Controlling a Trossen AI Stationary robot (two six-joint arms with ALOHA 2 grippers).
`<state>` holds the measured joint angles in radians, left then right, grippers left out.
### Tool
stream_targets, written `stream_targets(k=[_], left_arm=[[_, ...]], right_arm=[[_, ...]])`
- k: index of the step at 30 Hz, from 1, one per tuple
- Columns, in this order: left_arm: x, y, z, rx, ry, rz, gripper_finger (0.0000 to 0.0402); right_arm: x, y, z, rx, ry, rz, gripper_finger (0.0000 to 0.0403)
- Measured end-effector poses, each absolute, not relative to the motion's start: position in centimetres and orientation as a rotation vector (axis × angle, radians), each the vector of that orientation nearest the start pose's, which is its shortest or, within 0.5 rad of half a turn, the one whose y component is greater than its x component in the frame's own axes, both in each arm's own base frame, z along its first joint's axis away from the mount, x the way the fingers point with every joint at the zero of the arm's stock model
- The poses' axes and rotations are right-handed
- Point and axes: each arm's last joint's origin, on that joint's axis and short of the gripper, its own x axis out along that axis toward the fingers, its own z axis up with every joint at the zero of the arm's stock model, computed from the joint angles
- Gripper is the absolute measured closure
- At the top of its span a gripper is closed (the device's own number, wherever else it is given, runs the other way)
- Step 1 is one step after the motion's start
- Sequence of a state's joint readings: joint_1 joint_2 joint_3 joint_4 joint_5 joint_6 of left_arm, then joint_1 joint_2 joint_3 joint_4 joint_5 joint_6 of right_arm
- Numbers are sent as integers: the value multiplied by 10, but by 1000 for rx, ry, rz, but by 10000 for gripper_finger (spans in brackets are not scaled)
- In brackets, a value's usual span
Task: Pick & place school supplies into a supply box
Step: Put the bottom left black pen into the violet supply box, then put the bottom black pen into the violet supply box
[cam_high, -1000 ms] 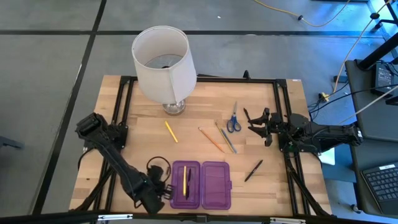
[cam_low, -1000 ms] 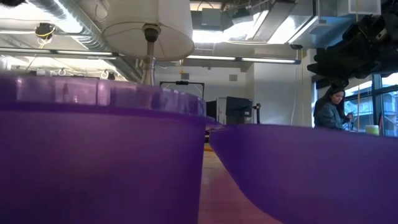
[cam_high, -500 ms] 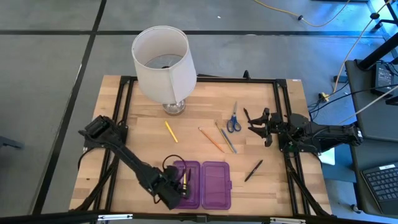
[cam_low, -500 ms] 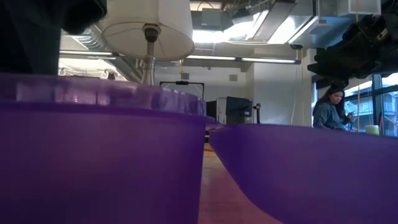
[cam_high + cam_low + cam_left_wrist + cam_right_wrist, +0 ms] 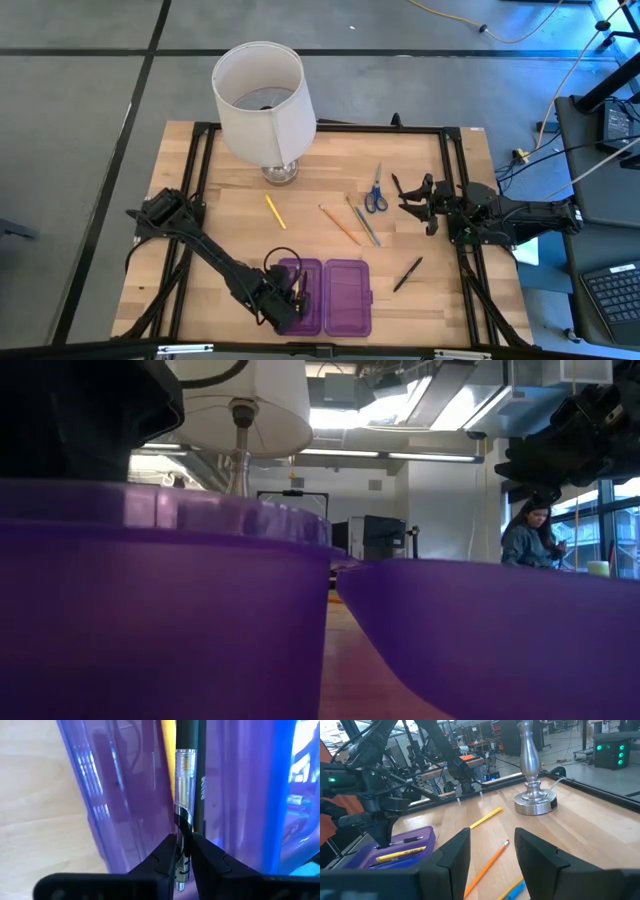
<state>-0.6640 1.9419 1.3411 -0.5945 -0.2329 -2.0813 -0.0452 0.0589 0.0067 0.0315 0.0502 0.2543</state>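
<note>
The purple supply box lies open near the table's near edge. My left gripper stands over its left half, shut on a dark pen. A yellow pencil lies beside the pen inside that half. On the table lie another yellow pencil, an orange pencil, a greyish pencil, blue-handled scissors and a dark pen. My right gripper is open and hovers just right of the scissors. My left gripper pinches the dark pen between its two fingers at the clear, clipped end. It comes from above, pointing down, fingers across the pen. The pen runs along the left half of the box, beside the yellow pencil; whether it rests on the floor, I cannot tell.
A white-shaded lamp stands on a metal base at the far middle of the table. Black frame rails run along the table's edges. In the low view, a person sits in the room beyond the table.
My left gripper has moved toward the table's right, from beside the box's left edge to over its left half. In the low view its dark body has come in at the upper left. The right arm kept still.
</note>
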Motion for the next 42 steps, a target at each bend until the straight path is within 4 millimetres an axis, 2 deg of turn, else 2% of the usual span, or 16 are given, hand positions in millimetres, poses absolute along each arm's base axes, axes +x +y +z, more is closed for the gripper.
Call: stream_targets(k=[11,19,29,32,37,42], left_arm=[[310,-232,172,-1296,880,804,357],[310,-235,172,-1332,953,775,351],[310,-234,172,-1322,958,771,305],[309,-233,176,-1273,952,747,290],[298,-224,201,-1151,839,732,282],[275,-210,218,-882,813,791,283]], right_arm=[[101,-6,164,257,8,-97,244],[101,-6,164,257,8,-96,244],[101,-6,164,257,8,-97,244],[101,-6,164,256,7,-97,244],[101,-6,166,265,-13,-95,244],[101,-6,169,339,-49,-90,244]])
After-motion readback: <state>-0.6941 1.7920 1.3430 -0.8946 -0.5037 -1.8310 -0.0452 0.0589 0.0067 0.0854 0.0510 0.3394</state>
